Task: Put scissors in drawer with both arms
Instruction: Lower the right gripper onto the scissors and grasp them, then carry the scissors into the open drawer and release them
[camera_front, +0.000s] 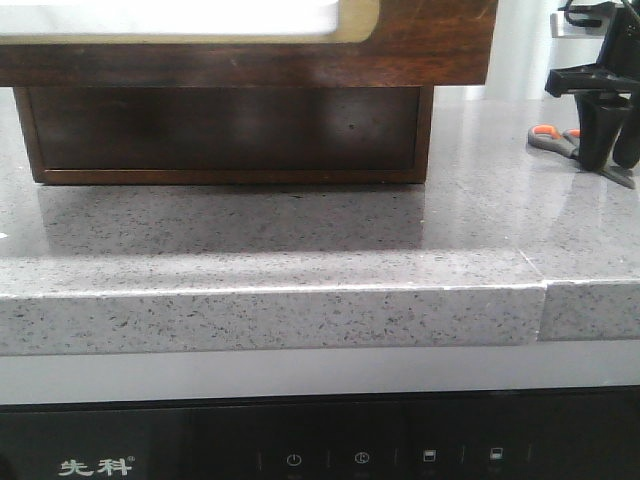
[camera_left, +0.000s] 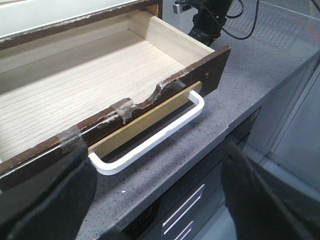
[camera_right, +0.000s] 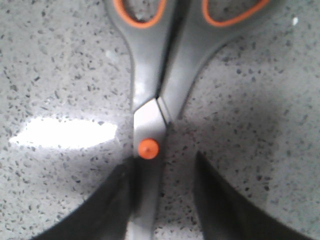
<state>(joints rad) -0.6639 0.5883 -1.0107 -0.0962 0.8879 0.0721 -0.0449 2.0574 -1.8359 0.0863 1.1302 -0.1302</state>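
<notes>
Scissors (camera_right: 150, 95) flat on the grey speckled worktop (camera_front: 300, 230), far right side in the front view, well apart from the drawer (camera_left: 100, 65). Blades closed. Grey handles with orange-lined loops, orange pivot screw (camera_right: 148, 148) clear in the right wrist view.

Right hand (camera_right: 162, 200) is down over the scissors, straddling the blades just past the pivot. One finger (camera_right: 107, 205) touches or nearly touches the blade edge; the other finger (camera_right: 225, 205) sits with a visible strip of worktop between it and the blade. So jaws narrow-ish but not clamped, nothing held. Front view shows the same hand (camera_front: 605, 150) standing on the worktop with the scissors' handles (camera_front: 550, 138) poking out to its left.

Drawer is pulled out: pale wood-grain interior, nothing inside that I can see. Dark brown front, top edge chipped and patched with clear tape (camera_left: 122, 107). White bar handle (camera_left: 150, 137) over a beige panel on the face. In the front view its underside overhangs the worktop.

Left hand (camera_left: 160, 200) hovers in front of the drawer face, fingers spread wide, holding nothing, clear of the handle.

Below the worktop edge: a black control panel (camera_front: 320, 445) with touch icons.
</notes>
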